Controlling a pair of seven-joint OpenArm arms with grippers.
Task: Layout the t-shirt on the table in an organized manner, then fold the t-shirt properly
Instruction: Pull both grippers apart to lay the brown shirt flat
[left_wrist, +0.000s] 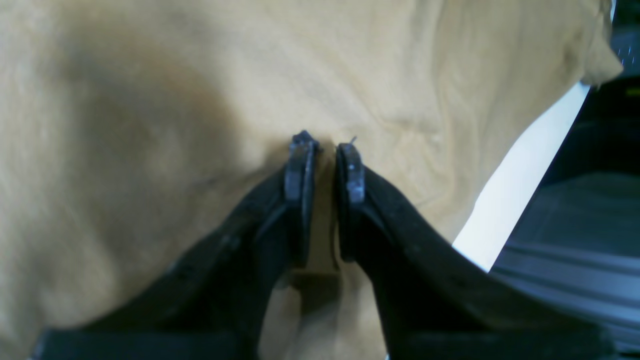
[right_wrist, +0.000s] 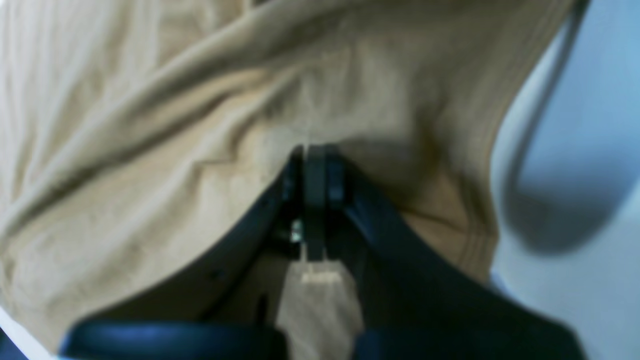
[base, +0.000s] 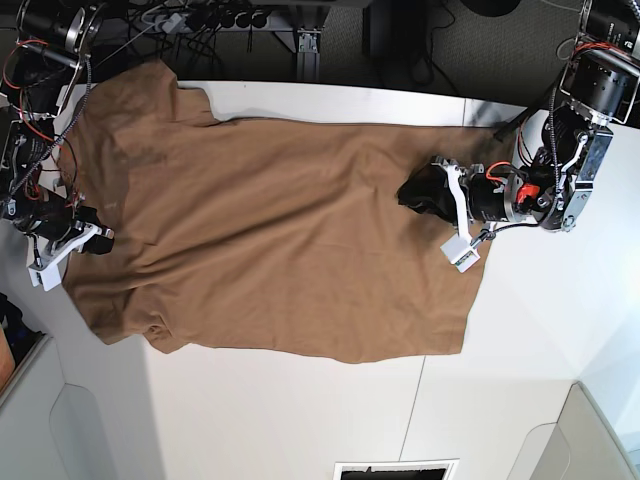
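The t-shirt (base: 270, 240) is spread flat on the table (base: 540, 380). Above its cloth are the left gripper (left_wrist: 325, 150) and the right gripper (right_wrist: 315, 152) at opposite ends.

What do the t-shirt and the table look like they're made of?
The t-shirt: soft tan-brown knit cloth, probably cotton; it creases. The table: hard, smooth, matte white board, likely laminate, with a thin seam.

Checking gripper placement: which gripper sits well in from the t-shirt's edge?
The left gripper: its fingers are above the t-shirt, well in from the edge; the right gripper sits at the opposite edge.
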